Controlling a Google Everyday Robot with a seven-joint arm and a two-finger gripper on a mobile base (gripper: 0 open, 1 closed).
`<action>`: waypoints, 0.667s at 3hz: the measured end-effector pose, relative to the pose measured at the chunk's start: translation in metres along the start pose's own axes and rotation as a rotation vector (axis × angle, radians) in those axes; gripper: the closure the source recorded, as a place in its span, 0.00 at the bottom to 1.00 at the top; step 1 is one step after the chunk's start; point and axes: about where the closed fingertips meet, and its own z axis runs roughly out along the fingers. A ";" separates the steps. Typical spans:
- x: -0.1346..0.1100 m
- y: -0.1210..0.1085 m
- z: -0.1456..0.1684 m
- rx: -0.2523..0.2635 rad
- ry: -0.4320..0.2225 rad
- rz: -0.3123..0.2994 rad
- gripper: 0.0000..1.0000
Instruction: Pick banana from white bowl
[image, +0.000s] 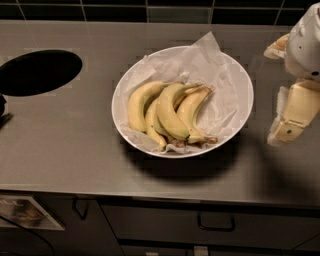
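- Grey steel counter fills the view, with dark wall tiles behind it and drawer fronts below its front edge.
- Farthest from the gripper, at the opposite end of the counter, is a black oval hole. It plays no part in the task.
- Between that hole and the gripper, and much nearer the gripper, stands the white bowl. It is round, shallow and glossy, and lined with crumpled white paper that pokes above the far rim.
- Lying in the bowl on the paper is the banana bunch, on the side of the bowl away from the gripper. There are some four curved yellow fruits side by side, with browned ends, and they look ripe and soft enough to bruise.
- At the right edge the gripper hangs over the bare counter, just beside the bowl's rim and apart from it. It has hold of nothing, and it is fully open.
- My reading is that the pick is not yet done. Every banana is untouched in the bowl, so the reach over the rim, the grasp and the lift are all left.
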 end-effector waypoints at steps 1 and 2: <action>-0.029 0.011 -0.002 -0.018 -0.052 -0.046 0.00; -0.062 0.027 -0.007 -0.064 -0.136 -0.105 0.00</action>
